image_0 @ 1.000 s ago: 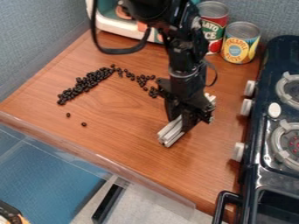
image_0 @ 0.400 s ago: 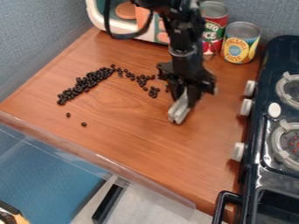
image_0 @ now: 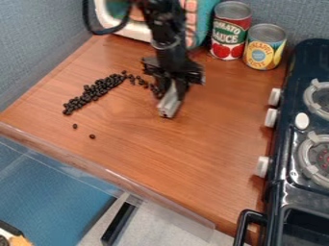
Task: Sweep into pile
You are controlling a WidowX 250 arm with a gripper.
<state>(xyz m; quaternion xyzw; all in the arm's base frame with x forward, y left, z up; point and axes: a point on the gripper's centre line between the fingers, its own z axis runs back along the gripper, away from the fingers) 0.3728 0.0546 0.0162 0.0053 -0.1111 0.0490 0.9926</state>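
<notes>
Black beans (image_0: 96, 90): strewn to the view's left of the pincer, in a dense slanting band that thins into a loose trail at its upper end; the trail runs back towards the pincer, its last beans just beside the held piece, and whether they touch it I cannot tell.
Stray beans: 2, lying apart from the band, lower and farther to the view's left than the pincer.
Pincer (image_0: 172, 87): hanging down over the upper middle of the wooden surface, its 2 fingers closed in on a pale grey piece, with only that piece's thickness between them.
Pale grey piece (image_0: 168, 105): gripped at its upper part, tilted, its lower end sticking out below the fingers towards the view's bottom.
Wooden surface (image_0: 160, 163): beneath the pincer and spreading out on all sides of it.
Cans: 2 upright behind the pincer to the view's right, a red can (image_0: 230, 41) and, just beside it, a yellow and blue can (image_0: 263, 50).
White and teal toy (image_0: 138, 31): behind the pincer, partly covered by the arm.
Stove (image_0: 276, 192): black, well apart from the pincer at the view's right, with pale knobs along its near side.
Clear plastic edge (image_0: 116, 181): well below the pincer, along the wood's border.
</notes>
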